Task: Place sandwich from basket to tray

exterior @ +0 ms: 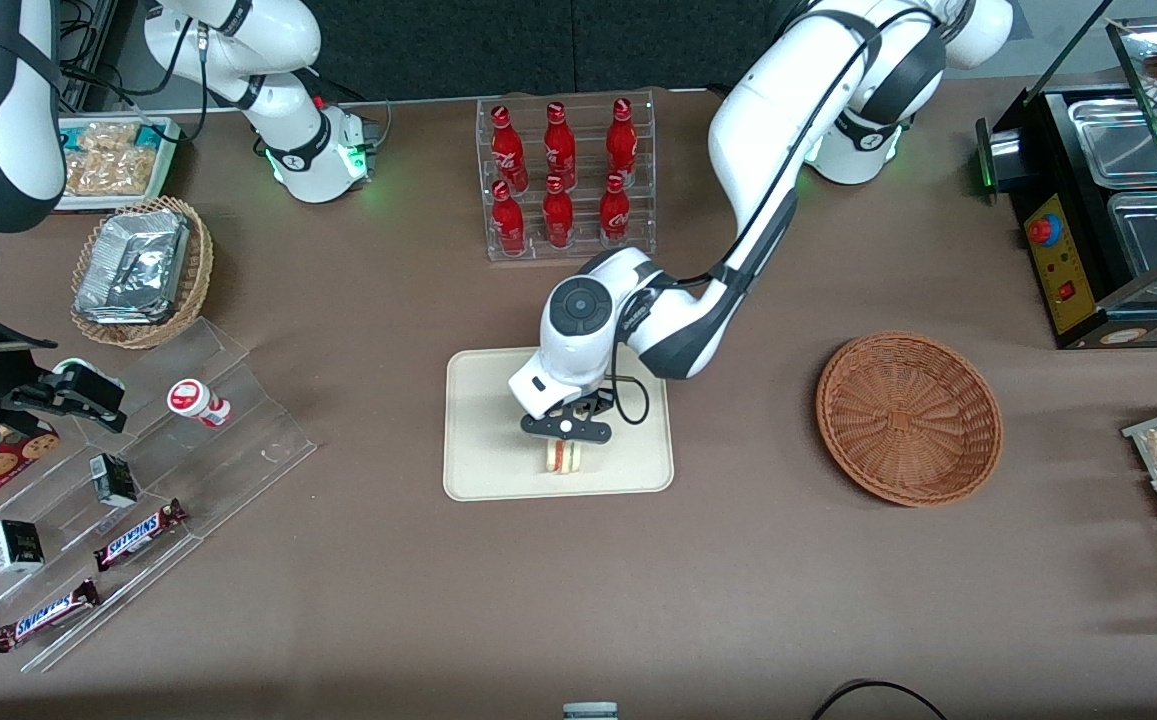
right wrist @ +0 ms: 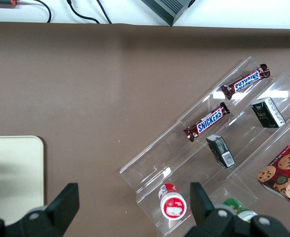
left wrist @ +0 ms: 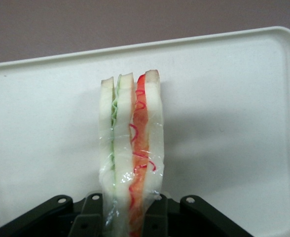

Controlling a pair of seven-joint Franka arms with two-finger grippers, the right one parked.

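Front view overhead, wrist views close, tray (exterior: pixel 478 470) shared

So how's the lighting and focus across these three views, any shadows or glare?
Front view: even light, soft shadow under the arm on the tray, end effector above the sandwich. Left wrist view: sandwich slightly soft, casting a faint shadow on the tray. Right wrist view: sharp, glints on the acrylic rack.

We see a brown table (exterior: pixel 578 590) filling the scene; a clear rack of red bottles (exterior: pixel 566 180) stands on it, a stepped acrylic rack (exterior: pixel 138 480) with Snickers bars (exterior: pixel 141 534) lies toward the parked arm's end; a black warming cabinet (exterior: pixel 1108 210) sits toward the working arm's end.
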